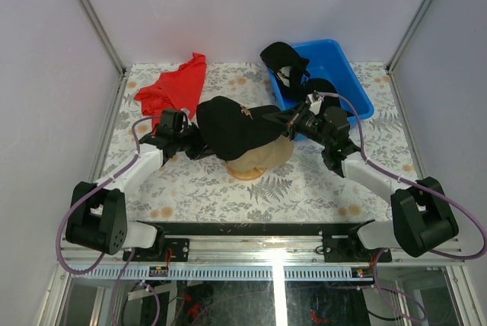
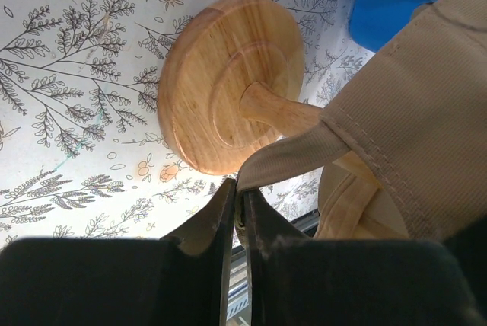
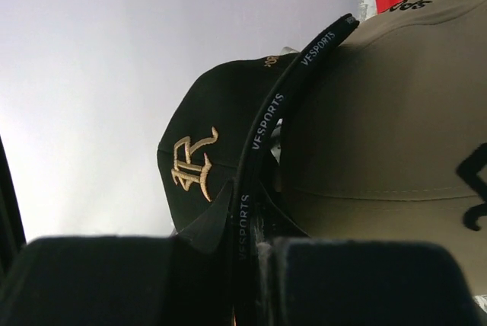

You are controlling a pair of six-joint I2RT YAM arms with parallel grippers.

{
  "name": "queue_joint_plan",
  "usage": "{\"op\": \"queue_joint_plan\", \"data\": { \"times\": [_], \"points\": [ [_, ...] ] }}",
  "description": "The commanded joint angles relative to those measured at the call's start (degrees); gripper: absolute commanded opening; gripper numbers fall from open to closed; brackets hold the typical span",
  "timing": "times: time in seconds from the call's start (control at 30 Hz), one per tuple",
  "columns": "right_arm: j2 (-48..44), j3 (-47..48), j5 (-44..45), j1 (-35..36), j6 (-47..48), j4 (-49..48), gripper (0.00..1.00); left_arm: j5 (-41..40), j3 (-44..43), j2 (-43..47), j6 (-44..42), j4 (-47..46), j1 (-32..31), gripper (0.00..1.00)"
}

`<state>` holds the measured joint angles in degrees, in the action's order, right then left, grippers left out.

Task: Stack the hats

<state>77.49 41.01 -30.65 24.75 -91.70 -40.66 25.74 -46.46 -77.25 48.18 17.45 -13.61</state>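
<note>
Nearest me, both arms reached in from the table's near edge toward the middle. My left gripper [image 2: 237,200] had its jaws pinched together on a tan strap at the lower edge of the tan hat [image 2: 411,128], just above the round base of the wooden stand [image 2: 228,82]. My right gripper [image 3: 247,227] had its jaws closed on the lettered rim of a black hat [image 3: 194,166] with a gold emblem.

In the overhead view, that black hat lay draped over the tan hat, which sat on the stand at the middle of the flower-patterned table [image 1: 190,189]. The black hat looked pulled toward the left rather than squarely seated, with the tan hat showing beneath it on the right.

Farther back on the right, a blue bin [image 1: 354,82] held other black hats [image 1: 285,63]; I could not count them for certain. At the far left lay a red cloth [image 1: 175,86].

I judged the stack to be at two hats, the second being settled, with the hats in the bin left to add.
</note>
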Motion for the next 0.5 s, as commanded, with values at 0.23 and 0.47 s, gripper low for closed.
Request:
{"op": "queue_joint_plan", "data": {
  "times": [0.23,0.47],
  "points": [
    [-1.5,-2.8,-0.6,-2.0,8.0,2.3,0.00,0.7,0.1,-0.2,-0.5,-2.2,1.4,0.05],
    [-5.1,-3.3,-0.7,-6.3,14.1,10.6,0.00,1.1,2.1,0.9,-0.9,-1.9,2.6,0.05]
  ]
}}
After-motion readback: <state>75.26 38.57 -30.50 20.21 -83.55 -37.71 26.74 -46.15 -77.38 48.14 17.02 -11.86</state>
